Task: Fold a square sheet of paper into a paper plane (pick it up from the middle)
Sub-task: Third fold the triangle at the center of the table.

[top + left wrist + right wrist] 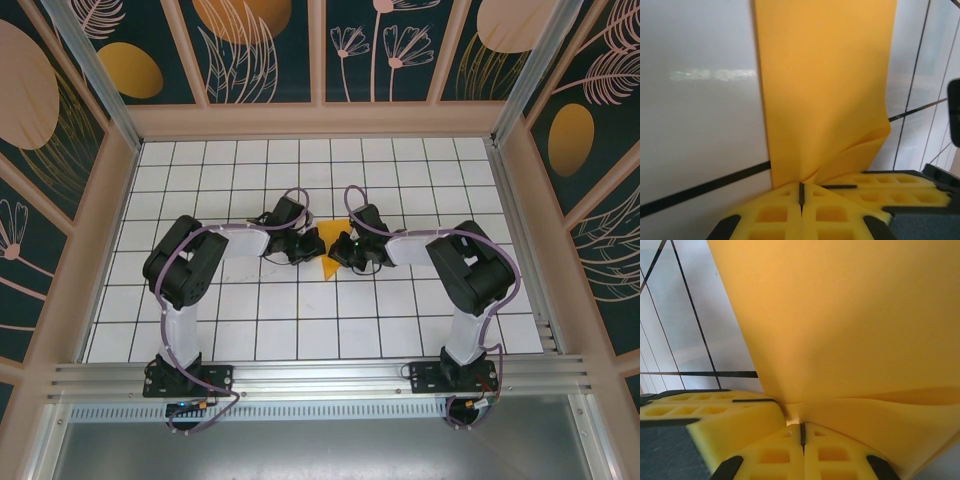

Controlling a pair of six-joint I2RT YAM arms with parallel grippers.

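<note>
Orange-yellow, the square sheet of paper [332, 254] lies creased at the centre of the top view, clamped on its left by the left gripper [801, 196] and on its right by the right gripper [802, 432].

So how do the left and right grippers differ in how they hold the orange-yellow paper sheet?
The yellow-padded left gripper meets the thin orange-yellow paper sheet from its left side; the yellow-padded right gripper from its right. Ahead of the left gripper the paper lies as a narrow strip, one layer lifting; ahead of the right gripper it spreads wide. Both have jaws shut on it.
</note>
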